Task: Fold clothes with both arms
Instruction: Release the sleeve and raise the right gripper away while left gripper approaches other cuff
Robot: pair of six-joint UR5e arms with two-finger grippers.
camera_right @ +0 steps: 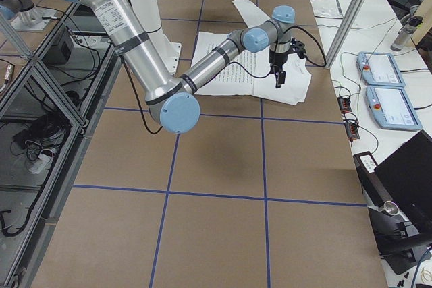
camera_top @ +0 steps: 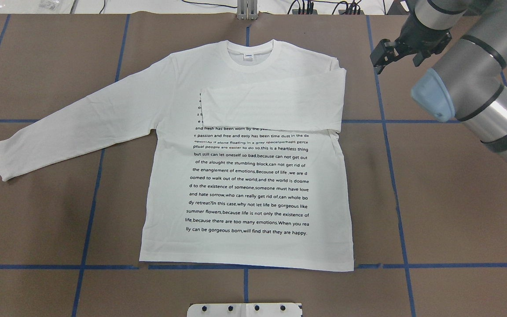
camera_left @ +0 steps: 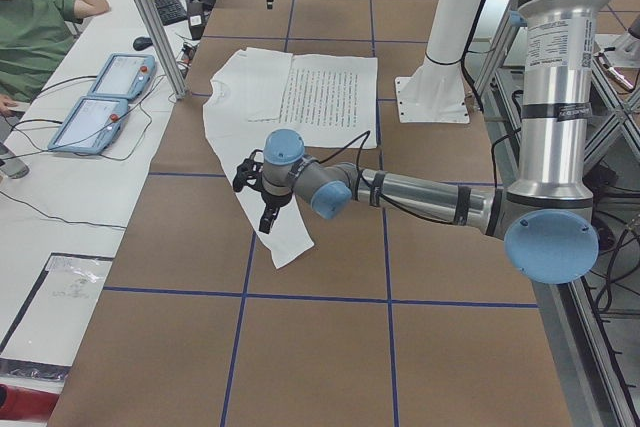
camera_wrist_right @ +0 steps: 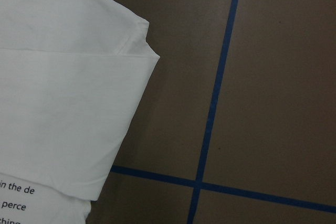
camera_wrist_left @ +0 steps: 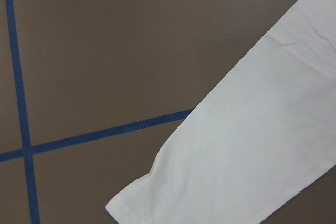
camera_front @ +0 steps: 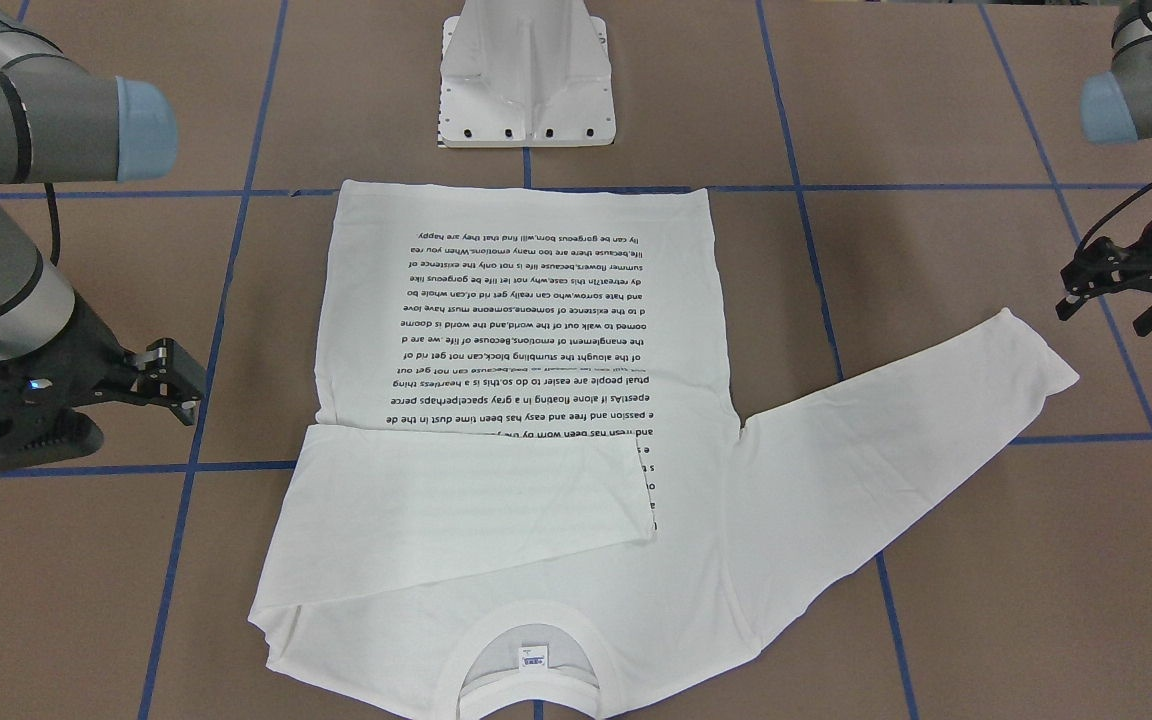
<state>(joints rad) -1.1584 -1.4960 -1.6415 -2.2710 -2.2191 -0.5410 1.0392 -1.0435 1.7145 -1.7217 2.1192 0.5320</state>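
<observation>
The white long-sleeved shirt lies flat, black text up, collar at the far side from the robot. One sleeve is folded across the chest; the other sleeve lies stretched out on the table. My right gripper is open and empty above bare table beside the folded shoulder. My left gripper is open and empty well above the table, just beyond the stretched sleeve's cuff. Neither touches the cloth. No fingers show in either wrist view.
The white metal pedestal base stands at the robot's side of the table, just beyond the shirt's hem. Blue tape lines grid the brown table. A person and control tablets are at a side bench.
</observation>
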